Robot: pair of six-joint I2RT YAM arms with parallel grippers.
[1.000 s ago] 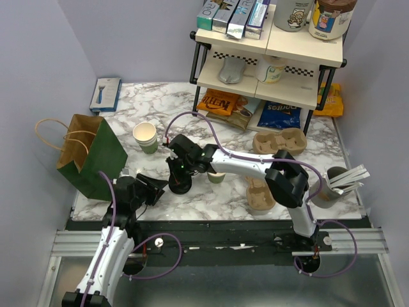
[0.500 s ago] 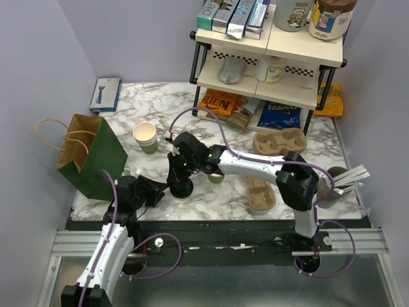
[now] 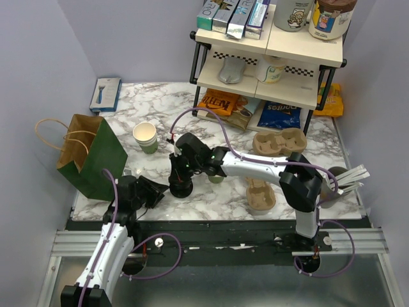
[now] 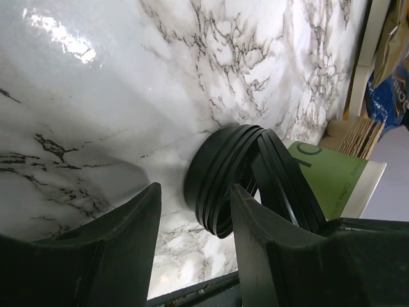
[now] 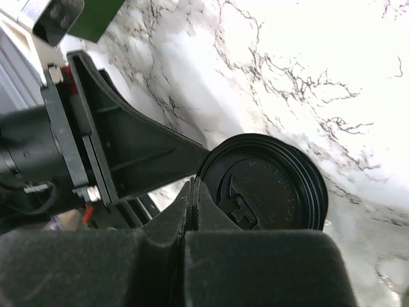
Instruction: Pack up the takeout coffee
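Note:
A stack of black plastic lids [image 3: 179, 188] lies near the table's front edge; it also shows in the left wrist view [image 4: 214, 176] and the right wrist view [image 5: 271, 188]. My right gripper [image 3: 179, 182] is over the stack, and its jaws [image 5: 193, 190] are pressed together on the rim of the top lid, which tilts up [image 4: 284, 179]. My left gripper [image 3: 155, 190] is open [image 4: 195, 201] just left of the stack, touching nothing. A dark-green cup [image 3: 216, 176] stands right behind the lids [image 4: 335, 185]. A stack of green cups [image 3: 146, 137] stands further back left.
A green paper bag [image 3: 89, 153] stands at the left. Brown pulp carriers [image 3: 279, 141] [image 3: 261, 195] lie to the right. A grey cup with white sticks [image 3: 332, 185] is at the right edge. A shelf rack [image 3: 268, 64] stands at the back, with a blue box [image 3: 105, 94] at the back left.
My right arm's elbow has swung to the right and its gripper has risen a little at the lid stack. My left gripper has stayed almost still.

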